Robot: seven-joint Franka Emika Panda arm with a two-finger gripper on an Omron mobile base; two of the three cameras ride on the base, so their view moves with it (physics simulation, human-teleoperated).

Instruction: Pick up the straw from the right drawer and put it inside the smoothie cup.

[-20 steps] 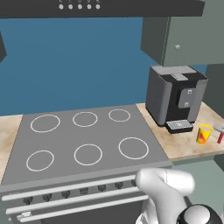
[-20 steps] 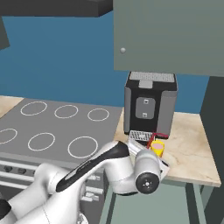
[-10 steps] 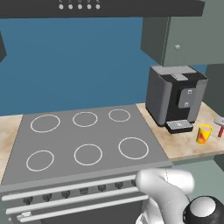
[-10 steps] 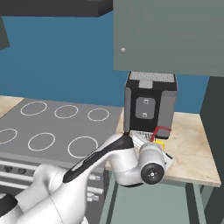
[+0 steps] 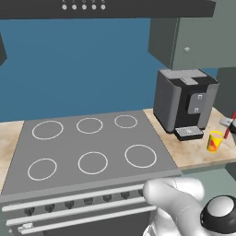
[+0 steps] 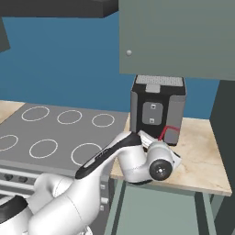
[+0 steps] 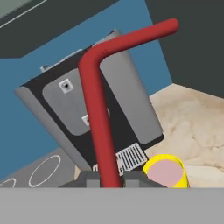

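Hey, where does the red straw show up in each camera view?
Left base view: straw at the right edge, just right of the smoothie cup.
Right base view: red strip before the coffee machine.
Hand view: centre, rising from the fingers.
Shared landmark: the coffee machine.

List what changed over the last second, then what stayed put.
The gripper, shut on the straw, carried it up in the left base view, from beside the cup to higher above the counter. The arm's wrist swung right in the right base view. Cup, coffee machine and stove stayed put.
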